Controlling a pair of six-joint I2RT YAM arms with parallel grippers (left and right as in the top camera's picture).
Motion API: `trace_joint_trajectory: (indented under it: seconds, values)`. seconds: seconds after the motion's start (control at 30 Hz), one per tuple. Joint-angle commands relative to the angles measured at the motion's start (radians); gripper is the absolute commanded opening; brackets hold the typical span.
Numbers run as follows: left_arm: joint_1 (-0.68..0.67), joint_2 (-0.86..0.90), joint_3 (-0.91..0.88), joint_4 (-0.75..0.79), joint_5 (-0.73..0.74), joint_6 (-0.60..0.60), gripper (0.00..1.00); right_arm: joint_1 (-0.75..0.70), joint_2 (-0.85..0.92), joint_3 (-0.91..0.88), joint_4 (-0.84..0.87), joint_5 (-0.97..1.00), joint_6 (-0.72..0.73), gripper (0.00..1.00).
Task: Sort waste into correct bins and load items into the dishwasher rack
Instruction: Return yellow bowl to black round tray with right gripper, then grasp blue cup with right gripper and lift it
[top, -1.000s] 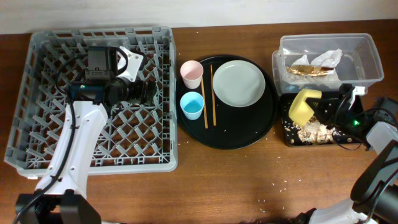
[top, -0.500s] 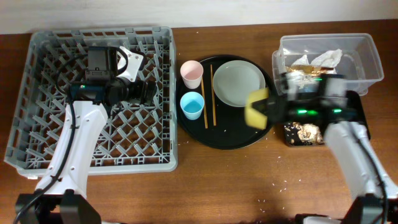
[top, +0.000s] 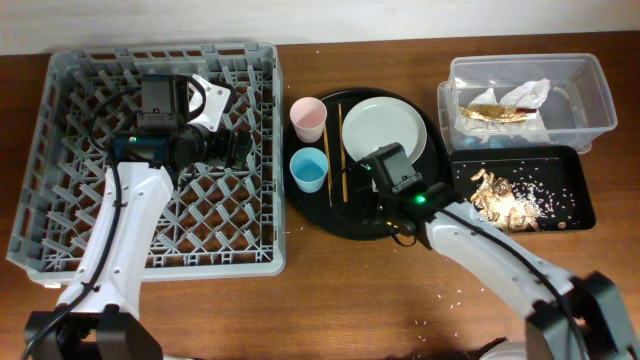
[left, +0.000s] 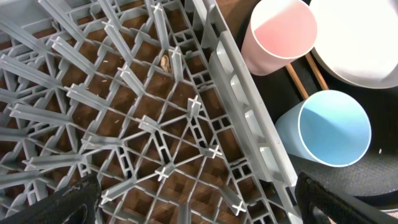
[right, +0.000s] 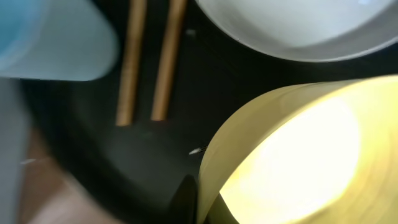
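My right gripper (top: 380, 172) hangs over the round black tray, just below the pale grey-green plate (top: 385, 128). In the right wrist view it (right: 202, 199) is shut on the rim of the yellow bowl (right: 298, 155); the bowl is hidden under the wrist in the overhead view. The pink cup (top: 308, 118), the light blue cup (top: 308, 168) and the chopsticks (top: 334, 150) lie on the round tray. My left gripper (left: 199, 211) is open and empty over the grey rack (top: 60, 200). The clear tub (top: 590, 95) holds the napkin (top: 525, 93) and the wrapper (top: 490, 112). The black rectangular tray (top: 572, 160) holds food scraps (top: 500, 195).
The round black tray (top: 330, 215) sits between the rack and the bins. The rack's right wall (left: 242, 118) stands close beside both cups. A small brown scrap (left: 166, 61) lies under the rack floor. Rice grains are scattered on the wooden table (top: 440, 300) at the front.
My right arm has swung left with the yellow bowl, from over the black rectangular tray to the round tray. The scraps in the rectangular tray now show. The left arm has not moved.
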Motion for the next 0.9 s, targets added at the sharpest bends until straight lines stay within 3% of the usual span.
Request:
trace_joint_trajectory:
  seconds: [0.0, 0.23, 0.33, 0.37, 0.47, 0.53, 0.63, 0.8, 0.87]
  values:
    - [-0.005, 0.005, 0.018, -0.002, 0.010, -0.013, 0.99, 0.005, 0.061, 0.003, 0.023, 0.091, 0.010, 0.04]
    - [-0.005, 0.005, 0.018, -0.002, -0.006, -0.013, 0.99, 0.005, 0.066, 0.003, 0.027, 0.076, 0.009, 0.05]
    - [-0.005, 0.005, 0.018, -0.002, -0.004, -0.013, 0.99, 0.005, 0.066, 0.013, 0.034, 0.076, 0.001, 0.12]
    - [-0.005, 0.005, 0.018, -0.009, -0.004, -0.013, 0.99, 0.005, 0.066, 0.020, 0.035, 0.075, -0.007, 0.18]
    - [-0.005, 0.005, 0.018, -0.061, -0.005, -0.013, 0.99, 0.005, 0.062, 0.077, 0.001, 0.021, -0.028, 0.57]
    - [-0.005, 0.005, 0.018, -0.057, 0.008, -0.013, 0.99, 0.005, 0.054, 0.153, -0.065, -0.047, -0.028, 0.68]
    - [-0.005, 0.005, 0.018, -0.057, 0.022, -0.013, 0.99, 0.005, 0.053, 0.311, -0.150, -0.125, -0.028, 0.69]
    - [0.001, -0.008, 0.083, -0.085, -0.016, -0.032, 0.99, 0.004, 0.064, 0.411, -0.039, -0.108, 0.052, 0.55]
    - [0.012, -0.010, 0.152, -0.126, -0.016, -0.089, 0.99, 0.004, 0.101, 0.411, 0.009, -0.113, 0.109, 0.54]
